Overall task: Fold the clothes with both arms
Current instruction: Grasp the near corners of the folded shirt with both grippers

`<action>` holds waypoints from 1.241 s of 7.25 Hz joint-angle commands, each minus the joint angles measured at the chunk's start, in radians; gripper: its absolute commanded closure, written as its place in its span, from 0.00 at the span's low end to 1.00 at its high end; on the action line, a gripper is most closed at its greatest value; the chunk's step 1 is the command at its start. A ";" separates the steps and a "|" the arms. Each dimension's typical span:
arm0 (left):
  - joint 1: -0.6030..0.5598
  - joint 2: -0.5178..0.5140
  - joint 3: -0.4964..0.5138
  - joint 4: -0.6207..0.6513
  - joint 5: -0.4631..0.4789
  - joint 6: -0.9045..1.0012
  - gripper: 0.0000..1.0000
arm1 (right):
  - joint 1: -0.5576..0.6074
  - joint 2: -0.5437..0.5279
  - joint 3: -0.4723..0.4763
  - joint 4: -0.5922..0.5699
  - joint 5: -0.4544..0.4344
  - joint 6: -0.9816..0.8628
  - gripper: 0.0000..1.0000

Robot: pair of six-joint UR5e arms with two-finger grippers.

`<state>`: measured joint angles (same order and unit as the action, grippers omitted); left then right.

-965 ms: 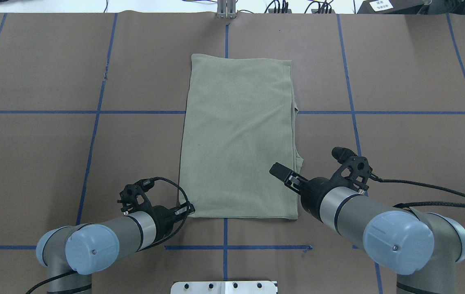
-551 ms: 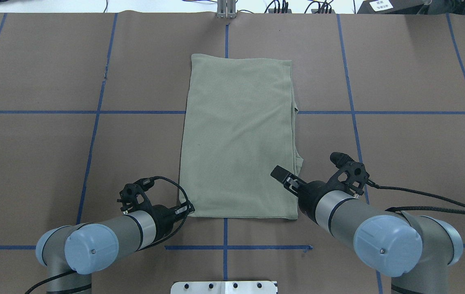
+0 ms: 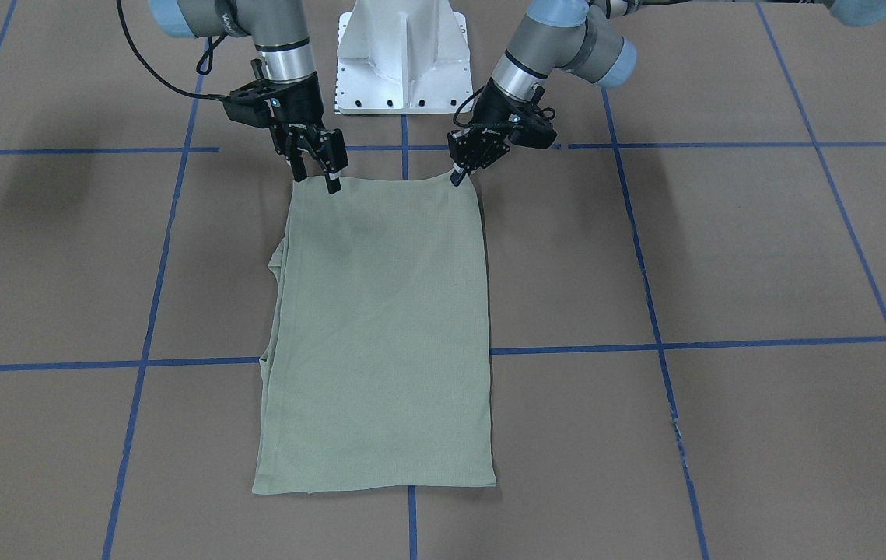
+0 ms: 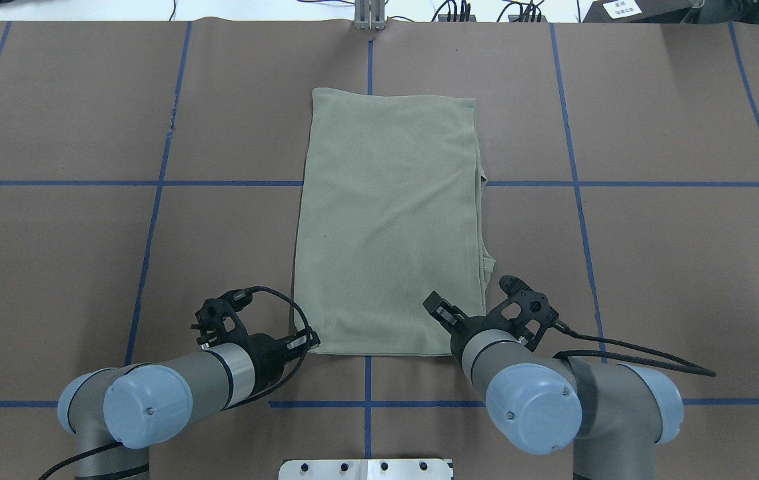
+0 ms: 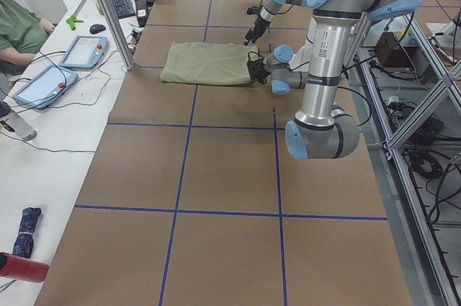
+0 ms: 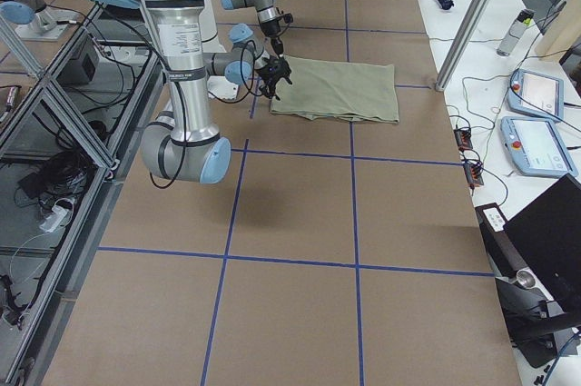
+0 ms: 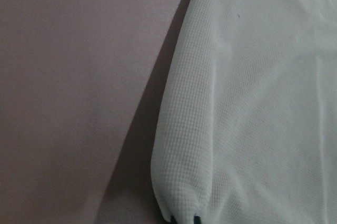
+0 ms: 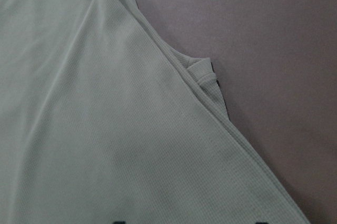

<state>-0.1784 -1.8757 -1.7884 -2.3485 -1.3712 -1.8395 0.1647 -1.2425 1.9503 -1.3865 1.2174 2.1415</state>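
The sage-green shirt [image 4: 386, 220] lies folded into a long rectangle on the brown table, short edge toward me; it also shows in the front view [image 3: 380, 334]. My left gripper [image 4: 309, 342] is shut on the shirt's near left corner, which it holds slightly raised [image 3: 457, 177]; the left wrist view shows that corner [image 7: 181, 192] between the fingertips. My right gripper [image 3: 315, 177] is open, just above the near right corner, holding nothing. The right wrist view shows the layered side edge [image 8: 205, 76]. Collar, logo and tag are hidden.
Blue tape lines [image 4: 152, 220] grid the brown paper table. The white pedestal base [image 3: 404, 54] stands at the near edge between the arms. An aluminium post [image 5: 108, 11], tablets [image 5: 83, 50] and a seated person [image 5: 18, 29] are beyond the far edge.
My right arm has come down, bringing its open gripper to the shirt's near right corner. The left arm and the shirt have not moved.
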 commanded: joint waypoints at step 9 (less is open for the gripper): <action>-0.006 0.000 -0.003 0.000 -0.002 0.016 1.00 | -0.033 0.051 -0.067 -0.069 -0.007 0.038 0.49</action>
<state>-0.1840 -1.8760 -1.7917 -2.3485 -1.3727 -1.8251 0.1274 -1.1939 1.8889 -1.4570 1.2132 2.1748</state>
